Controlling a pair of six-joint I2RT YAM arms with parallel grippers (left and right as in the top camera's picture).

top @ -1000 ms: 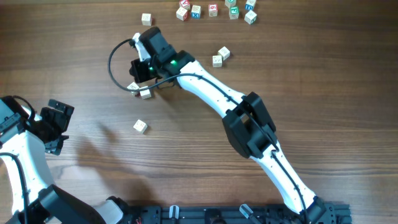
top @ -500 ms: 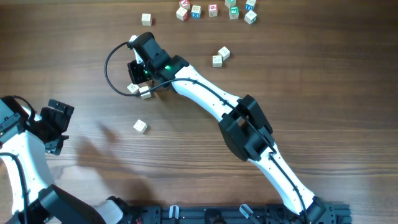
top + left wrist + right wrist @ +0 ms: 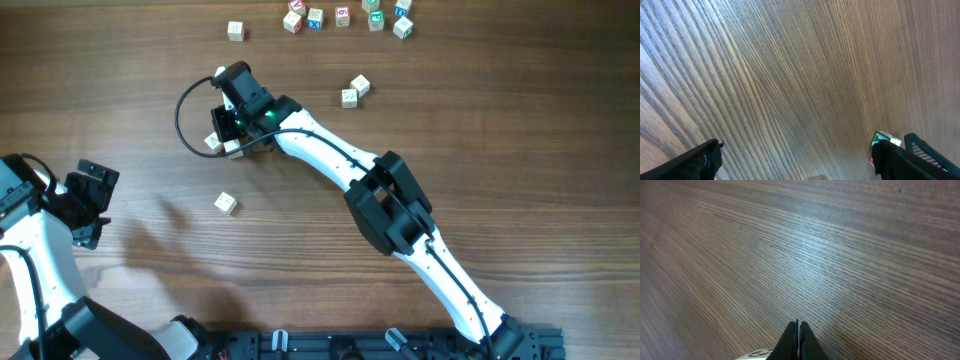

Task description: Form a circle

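No ring shows. A tight cluster of pale wooden cubes (image 3: 233, 150) lies left of the table's middle, partly under my right gripper (image 3: 226, 135). That gripper is shut with nothing between its fingers, and its tips press down beside the cluster. In the right wrist view the shut gripper (image 3: 797, 328) points over bare wood, with a pale cube's edge (image 3: 757, 354) just left of the tips. My left gripper (image 3: 95, 205) rests open at the left edge, far from the cluster. The left wrist view shows that gripper (image 3: 800, 160) spread wide and empty, with a green-and-white cube (image 3: 884, 138) behind its right finger.
A lone cube (image 3: 225, 203) lies below the cluster. Two cubes (image 3: 355, 91) sit to the right of the right arm, and one (image 3: 235, 31) lies near the far edge. A row of several coloured-face cubes (image 3: 342, 16) lines the far edge. A black cable (image 3: 180, 115) loops left of the right gripper.
The right wrist lowered beside the cluster, and its elbow drifted left. One cluster cube shifted slightly. The left arm has not moved.
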